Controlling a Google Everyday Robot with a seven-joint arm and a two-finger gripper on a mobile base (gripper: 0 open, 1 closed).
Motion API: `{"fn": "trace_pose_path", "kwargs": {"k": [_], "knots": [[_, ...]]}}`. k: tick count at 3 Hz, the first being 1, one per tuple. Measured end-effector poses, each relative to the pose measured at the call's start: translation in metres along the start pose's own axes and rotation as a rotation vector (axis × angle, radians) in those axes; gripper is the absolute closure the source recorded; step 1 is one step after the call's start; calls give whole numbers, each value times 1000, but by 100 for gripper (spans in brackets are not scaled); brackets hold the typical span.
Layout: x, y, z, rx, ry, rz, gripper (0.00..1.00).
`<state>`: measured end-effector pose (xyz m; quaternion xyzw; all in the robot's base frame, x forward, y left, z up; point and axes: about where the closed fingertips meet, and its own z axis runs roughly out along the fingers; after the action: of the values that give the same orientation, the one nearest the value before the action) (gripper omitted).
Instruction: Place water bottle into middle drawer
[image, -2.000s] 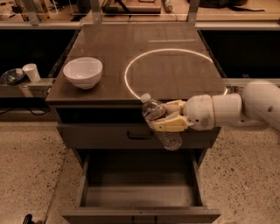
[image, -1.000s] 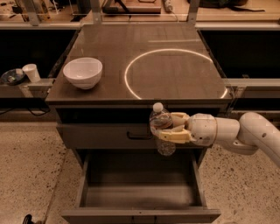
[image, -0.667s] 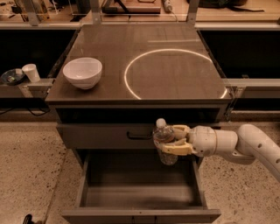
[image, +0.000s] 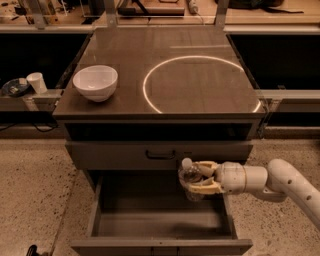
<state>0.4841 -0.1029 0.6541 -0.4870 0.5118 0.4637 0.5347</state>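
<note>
The water bottle (image: 190, 176), clear with a white cap, stands upright in my gripper (image: 199, 177). The gripper is shut on it, with one cream finger (image: 205, 166) behind it and one in front. It reaches in from the right on a white arm (image: 285, 180). The bottle hangs above the right part of the middle drawer (image: 160, 220), which is pulled open and shows a bare grey floor. The bottle's lower half sits below the drawer's rim line, just in front of the closed drawer front with the black handle (image: 161, 155).
A white bowl (image: 95, 83) sits on the cabinet top at the left. A bright ring (image: 200, 85) is marked on the top. A white cup (image: 36, 82) stands on a ledge at the far left. Speckled floor surrounds the cabinet.
My gripper has carried the bottle down from the cabinet's front edge to the open drawer and a little forward. The drawer and the bowl have not moved.
</note>
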Motion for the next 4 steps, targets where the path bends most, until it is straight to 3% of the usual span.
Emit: {"fn": "trace_pose_path", "kwargs": {"k": [1, 2, 3, 4], "knots": [[20, 4, -8, 10, 48, -30, 100], [23, 5, -9, 11, 57, -35, 100], [57, 5, -4, 20, 176, -18, 100], [122, 12, 4, 29, 349, 5, 100]]}}
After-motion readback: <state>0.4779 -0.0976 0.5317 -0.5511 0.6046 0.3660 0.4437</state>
